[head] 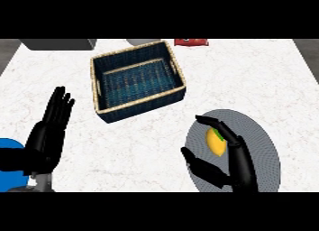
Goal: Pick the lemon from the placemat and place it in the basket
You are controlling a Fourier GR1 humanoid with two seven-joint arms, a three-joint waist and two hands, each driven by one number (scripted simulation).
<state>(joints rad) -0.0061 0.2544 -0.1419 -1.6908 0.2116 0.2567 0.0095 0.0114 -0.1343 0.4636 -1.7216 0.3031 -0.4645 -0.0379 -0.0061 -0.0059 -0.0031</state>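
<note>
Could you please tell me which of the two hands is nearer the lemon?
The right hand, over the placemat and right beside the lemon; the left hand rests open at the view's left.

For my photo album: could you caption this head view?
Right hand arches over the lemon on the placemat; the basket sits beyond, left hand resting open.

Kitchen setting, white marble counter (258,76), woven basket (143,108), round placemat (263,135)
</note>
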